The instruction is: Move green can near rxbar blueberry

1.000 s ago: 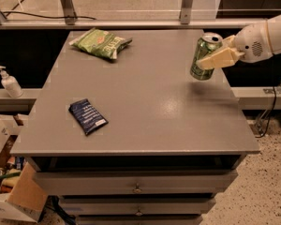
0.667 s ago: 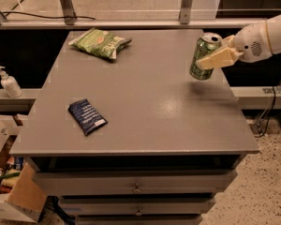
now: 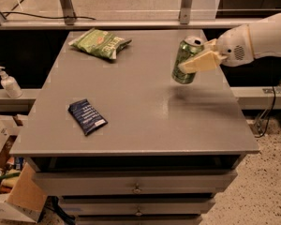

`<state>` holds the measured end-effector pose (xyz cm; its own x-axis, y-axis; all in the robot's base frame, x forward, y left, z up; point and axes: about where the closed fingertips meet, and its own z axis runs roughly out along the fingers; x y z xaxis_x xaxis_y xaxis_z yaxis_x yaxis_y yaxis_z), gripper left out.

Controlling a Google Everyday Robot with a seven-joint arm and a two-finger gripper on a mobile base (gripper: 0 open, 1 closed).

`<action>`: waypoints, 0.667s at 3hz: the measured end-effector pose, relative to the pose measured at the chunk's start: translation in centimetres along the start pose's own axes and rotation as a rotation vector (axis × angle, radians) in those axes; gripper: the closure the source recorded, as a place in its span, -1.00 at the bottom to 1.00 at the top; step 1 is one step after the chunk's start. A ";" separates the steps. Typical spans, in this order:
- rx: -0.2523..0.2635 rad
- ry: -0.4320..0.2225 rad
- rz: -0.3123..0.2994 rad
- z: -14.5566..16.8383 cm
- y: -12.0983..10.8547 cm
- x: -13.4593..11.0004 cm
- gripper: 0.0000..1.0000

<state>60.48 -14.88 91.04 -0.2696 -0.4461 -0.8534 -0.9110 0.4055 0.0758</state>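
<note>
While above table's [image 3: 131,107] right side, end effector [image 3: 186,64] tight around tilted green can [image 3: 186,50].

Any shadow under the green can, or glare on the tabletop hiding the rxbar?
Camera view: a soft shadow lies on the table just below the green can, apart from its base, so the can looks lifted in the pincer. Camera view: only a dull sheen mid-table; the rxbar blueberry is evenly lit, with no glare.

The slim light-green metal can [image 3: 183,52] has a shiny silver top. The gripper [image 3: 187,65] clasping it at upper right looks like smooth cream plastic. The grey tabletop [image 3: 145,116] is matt with a faint sheen, and the flat navy bar wrapper [image 3: 87,116] is slightly glossy.
</note>
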 end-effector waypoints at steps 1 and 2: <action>-0.103 -0.018 -0.049 3.4 4.3 -2.3 1.00; -0.191 -0.014 -0.128 6.9 8.8 -4.1 1.00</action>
<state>55.73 -3.98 91.59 -0.1452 -0.4721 -0.8695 -0.9803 0.1875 0.0619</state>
